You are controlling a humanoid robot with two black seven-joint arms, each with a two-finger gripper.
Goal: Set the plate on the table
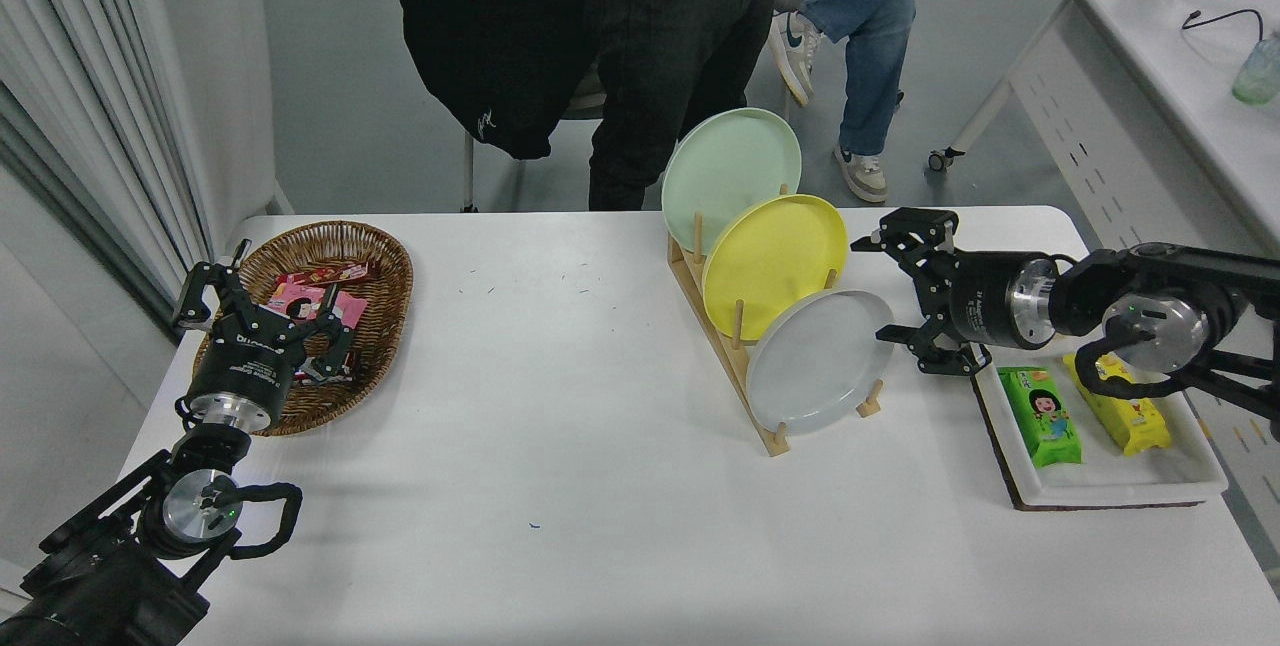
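The round light grey plate (820,361) stands on edge in the front slot of the wooden rack (738,366) on the white tabletop (560,486). Just right of the plate, the right gripper (885,291) holds nothing, jaws spread wide. It should close on the plate's right rim squarely, then lift clear of the pegs. The rim's lower edge rests in view on the rack. The left gripper (262,311) sits parked far left of the rack, jaws open.
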